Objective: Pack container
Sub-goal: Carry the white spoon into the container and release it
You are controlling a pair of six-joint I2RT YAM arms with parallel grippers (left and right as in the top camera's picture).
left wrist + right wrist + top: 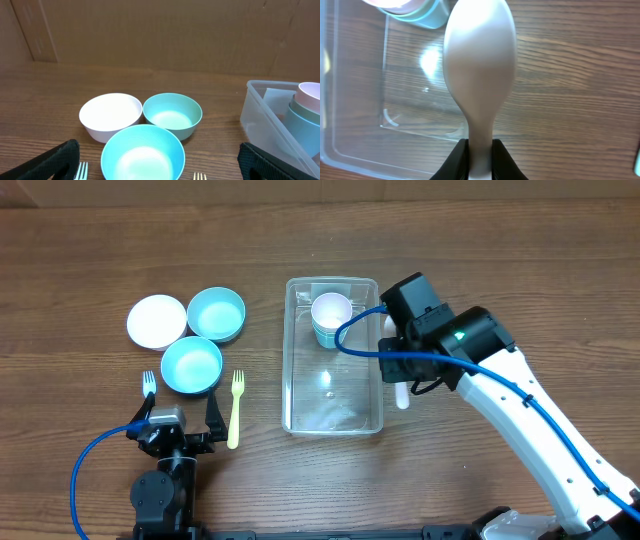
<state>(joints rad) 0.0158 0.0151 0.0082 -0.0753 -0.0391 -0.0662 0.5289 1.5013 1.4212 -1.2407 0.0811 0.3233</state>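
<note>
Here's the container (330,395) in the middle of the wooden table (480,260): a clear plastic tub, rectangular with rounded corners and a thick rim, its long side running near to far, the wood grain showing through its glossy floor. At its far end stands a white cup (331,308) nested in a teal cup (322,335). Just beside its right wall, the right gripper (479,160) has its jaws clamped on the narrow neck of a pale spoon (479,75), scoop pointing away from the fingers. Over at the near left, the left gripper (180,418) sits with its jaws wide apart, holding nothing. Beyond it are three bowls close together: a white bowl (157,321), a far teal bowl (216,314) and a near teal bowl (192,365). A blue fork (149,385) and a yellow fork (236,408) flank that near one.
</note>
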